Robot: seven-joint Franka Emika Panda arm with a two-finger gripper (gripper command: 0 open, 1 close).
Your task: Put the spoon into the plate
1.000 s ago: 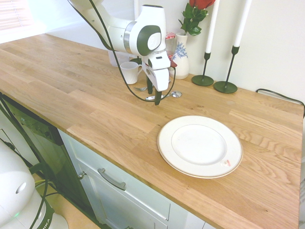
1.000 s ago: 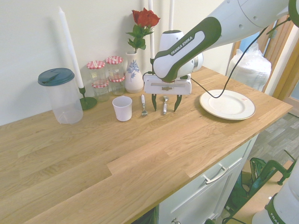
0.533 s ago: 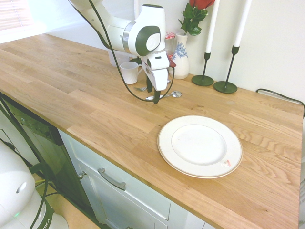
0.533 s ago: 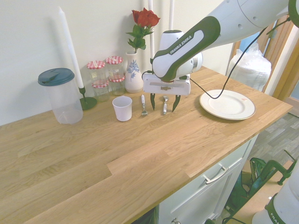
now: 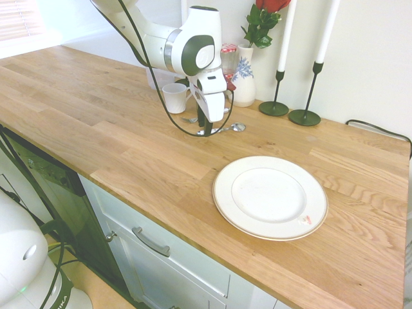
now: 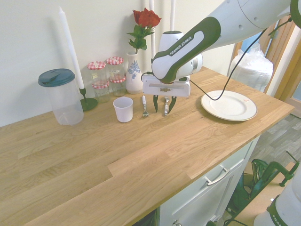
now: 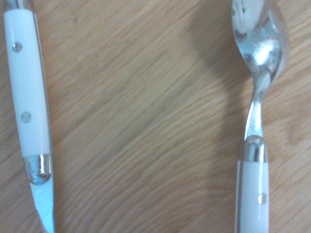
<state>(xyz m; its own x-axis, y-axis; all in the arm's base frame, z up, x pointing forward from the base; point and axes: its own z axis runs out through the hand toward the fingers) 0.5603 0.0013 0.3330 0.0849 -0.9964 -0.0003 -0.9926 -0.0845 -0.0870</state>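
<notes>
The spoon (image 6: 166, 106) lies on the wooden counter, silver bowl toward the wall and white handle toward the front edge; it also shows in the first exterior view (image 5: 230, 128) and close up in the wrist view (image 7: 256, 121). My gripper (image 6: 163, 109) points straight down over its handle, fingertips near the wood on either side with a gap still between them. In the first exterior view the gripper (image 5: 206, 129) hides part of the handle. The cream plate (image 6: 229, 105) lies to the spoon's right, and in the first exterior view the plate (image 5: 225, 193) sits nearer the front edge.
A white-handled fork (image 6: 144, 106) lies parallel just left of the spoon, and it shows too (image 7: 26, 97) in the wrist view. A white cup (image 6: 123, 109), a vase with a rose (image 6: 134, 75), jars (image 6: 106, 77), a lidded jug (image 6: 61, 96) and candlesticks (image 5: 304, 116) line the wall.
The fingers have narrowed around the spoon handle and the hand has shifted slightly toward the fork. The spoon and the plate have not moved.
</notes>
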